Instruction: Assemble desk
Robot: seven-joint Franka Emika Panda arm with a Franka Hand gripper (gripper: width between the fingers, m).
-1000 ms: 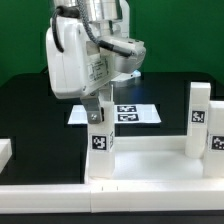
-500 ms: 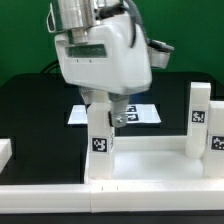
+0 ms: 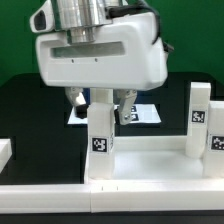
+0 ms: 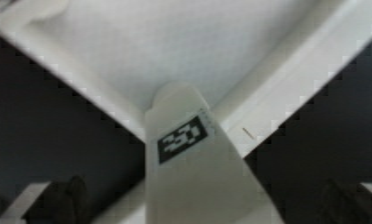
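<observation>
From my station I saw the arm reaching down from above, its bulky white wrist housing filling the upper middle of the exterior view and pointing straight at the table. The gripper (image 3: 99, 99) hung just over the top of the nearer leg (image 3: 99, 140), with one dark fingertip (image 3: 75, 97) on the exterior view's left of that post and the other on its right. The fingers stood wide apart, and I saw a gap between each of them and the post, so they clamped nothing. In the wrist view the same leg (image 4: 192, 160) ran up the middle of the picture with its tag facing the camera, and the two dark fingertips (image 4: 58, 200) sat well off to either side of it.

I counted three legs standing upright in the tabletop (image 3: 140, 165), which lay across the front of the black table (image 3: 30, 110). The nearer leg rose at the tabletop's corner on the exterior view's left; the other two legs rose at the exterior view's right. Each carried a black-and-white tag on the face towards the camera. I counted one tabletop, its raised rim running between the posts. One marker board (image 3: 140, 113) lay flat on the table behind the gripper, partly hidden by it. One small white block (image 3: 5, 152) showed at the left edge; I could not tell what it was
</observation>
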